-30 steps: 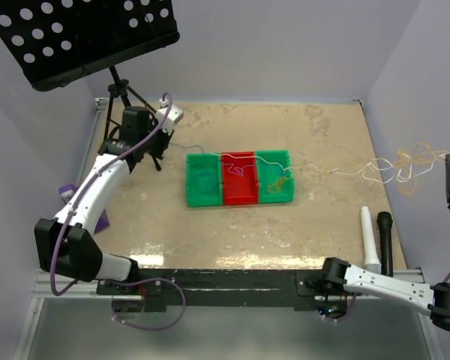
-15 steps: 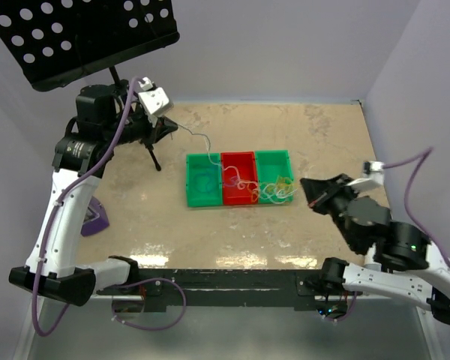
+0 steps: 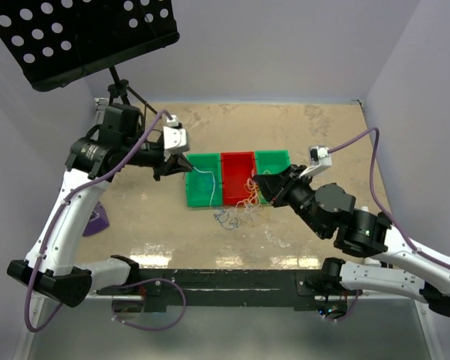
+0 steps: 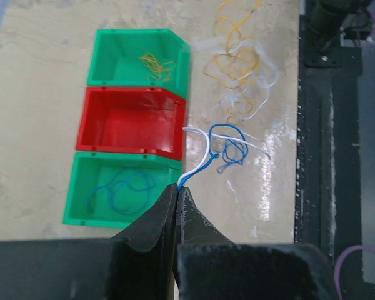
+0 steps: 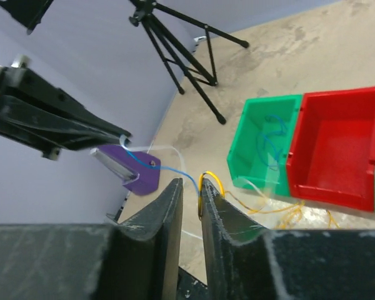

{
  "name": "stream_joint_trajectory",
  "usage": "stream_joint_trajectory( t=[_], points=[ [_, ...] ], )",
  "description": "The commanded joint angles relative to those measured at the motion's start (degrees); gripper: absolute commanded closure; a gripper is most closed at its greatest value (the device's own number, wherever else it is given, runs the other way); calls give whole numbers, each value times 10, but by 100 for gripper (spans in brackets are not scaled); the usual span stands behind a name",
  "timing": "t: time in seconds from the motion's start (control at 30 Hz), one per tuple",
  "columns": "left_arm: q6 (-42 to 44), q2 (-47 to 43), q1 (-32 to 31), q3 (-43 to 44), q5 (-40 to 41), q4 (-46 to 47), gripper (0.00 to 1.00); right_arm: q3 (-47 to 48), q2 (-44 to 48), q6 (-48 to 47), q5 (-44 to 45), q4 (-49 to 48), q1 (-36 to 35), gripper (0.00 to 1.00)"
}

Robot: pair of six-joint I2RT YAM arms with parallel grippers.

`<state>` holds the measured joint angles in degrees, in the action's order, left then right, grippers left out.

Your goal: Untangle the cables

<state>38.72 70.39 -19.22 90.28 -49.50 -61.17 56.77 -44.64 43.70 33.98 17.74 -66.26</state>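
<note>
cables: partly sorted. blue strand in one green bin, yellow strand in the other. left to do: tangle hanging in the air, at 6 o'clock of bins. left fingers pinch blue and white ends; right fingers slightly spread, yellow loop between.

Tangled cables beside the bins, perhaps touching right end effector

White shells with black joints cover the left arm and the right arm. A thick purple cable loops along each, ending at a small white camera box (one per wrist). The left pincer and right pincer are matte black with tapering wedge fingers. A black base rail lies at 6 o'clock.
</note>
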Motion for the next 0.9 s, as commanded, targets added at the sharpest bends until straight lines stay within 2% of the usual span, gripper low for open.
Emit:
stream_joint_trajectory(
  t=[0.0,0.17,0.33,0.53,0.63,0.73,0.87],
  points=[
    [28,-3,-39,-41,-12,-16,100,-17,-27,-61,-76,-131,-1,74],
    [19,-2,-56,-45,-10,-1,100,-19,-66,-106,-144,-194,-1,66],
    [24,3,-57,-41,-13,-3,100,-24,-106,-138,-198,-212,-1,52],
    [30,1,-57,-42,-10,-6,100,-44,-127,-152,-232,-227,-1,49],
    [33,2,-57,-38,-10,-10,100,-49,-131,-155,-220,-216,-1,49],
    [35,2,-57,-34,-8,-11,100,-54,-128,-146,-197,-209,-1,57],
    [27,-2,-57,-50,7,0,100,-41,-104,-130,-147,-191,-1,87]
  ],
)
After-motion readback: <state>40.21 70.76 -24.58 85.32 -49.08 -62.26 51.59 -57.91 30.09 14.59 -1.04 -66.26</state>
